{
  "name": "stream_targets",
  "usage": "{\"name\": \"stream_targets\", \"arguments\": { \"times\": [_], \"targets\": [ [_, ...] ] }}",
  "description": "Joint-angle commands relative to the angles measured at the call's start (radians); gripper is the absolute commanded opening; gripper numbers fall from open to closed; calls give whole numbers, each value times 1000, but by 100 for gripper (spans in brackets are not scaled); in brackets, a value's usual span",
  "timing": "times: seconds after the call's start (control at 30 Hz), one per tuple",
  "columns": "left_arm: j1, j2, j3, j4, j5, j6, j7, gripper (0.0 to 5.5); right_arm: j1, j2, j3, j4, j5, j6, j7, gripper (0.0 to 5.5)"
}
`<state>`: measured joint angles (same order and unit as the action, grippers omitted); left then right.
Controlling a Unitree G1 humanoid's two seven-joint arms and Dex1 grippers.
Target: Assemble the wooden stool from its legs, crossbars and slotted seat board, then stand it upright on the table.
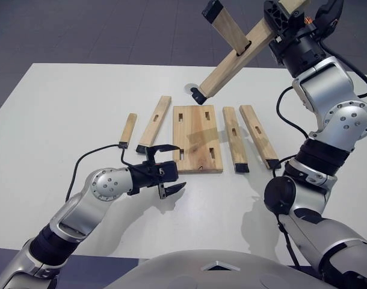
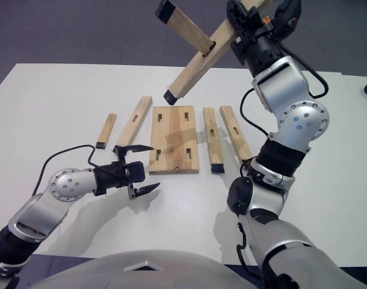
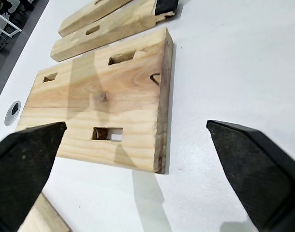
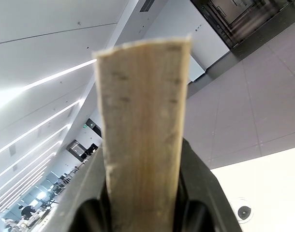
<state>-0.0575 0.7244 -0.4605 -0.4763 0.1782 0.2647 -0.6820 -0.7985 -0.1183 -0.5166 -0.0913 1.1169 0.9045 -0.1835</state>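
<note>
Five parts lie flat on the table (image 1: 69, 102): the slotted seat board (image 1: 197, 138) at centre, one leg (image 1: 154, 122) and a short crossbar (image 1: 128, 130) on its left, and two slotted legs (image 1: 235, 139) on its right.

The right gripper (image 1: 284, 15) is clamped on the upper end of the raised leg (image 1: 231, 63). This leg is tilted in the air, with its capped foot above the board's far edge. A crossbar (image 1: 228, 27) projects from its mortise.

The left gripper (image 1: 178, 167) hovers just beside the board's near left corner, jaws spread wide and holding nothing.

The step in hand appears to be joining this sub-assembly to its mating part. The left gripper should first steady the mating part. The raised leg should then be squared to the slot before it is pressed in. These views cannot confirm that the crossbar is fully seated.
</note>
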Motion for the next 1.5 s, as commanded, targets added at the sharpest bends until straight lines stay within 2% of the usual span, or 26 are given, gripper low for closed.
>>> {"name": "stream_targets", "arguments": {
  "times": [0.03,0.27,0.57,0.77,0.87,0.97,1.07,1.17,1.27,1.5],
  "targets": [
    [-41,-83,-51,145,121,-73,90,540,-3,2,26,-3,36,-9,5,102],
    [-81,-195,-20,289,142,-117,162,540,-16,-17,77,-14,-36,-83,27,102],
    [-157,-284,-7,436,180,-172,225,540,51,-71,191,-75,-257,-203,82,102],
    [-197,-362,16,482,170,-171,262,540,102,-53,238,-92,-324,-229,111,102],
    [-151,-371,104,293,76,-74,220,540,167,-38,259,-99,-363,-243,111,102],
    [-113,-395,269,13,-120,130,180,540,260,-21,282,-131,-412,-283,118,102],
    [-179,-468,539,-125,-382,313,252,540,352,11,281,-126,-460,-357,122,102],
    [-276,-531,744,-78,-532,366,380,540,405,53,253,-82,-471,-424,128,102],
    [-320,-545,789,-29,-570,381,446,540,436,71,244,-57,-489,-467,132,102],
    [-322,-559,722,-2,-576,390,512,540,482,88,209,-54,-478,-492,112,102]
  ]
}}
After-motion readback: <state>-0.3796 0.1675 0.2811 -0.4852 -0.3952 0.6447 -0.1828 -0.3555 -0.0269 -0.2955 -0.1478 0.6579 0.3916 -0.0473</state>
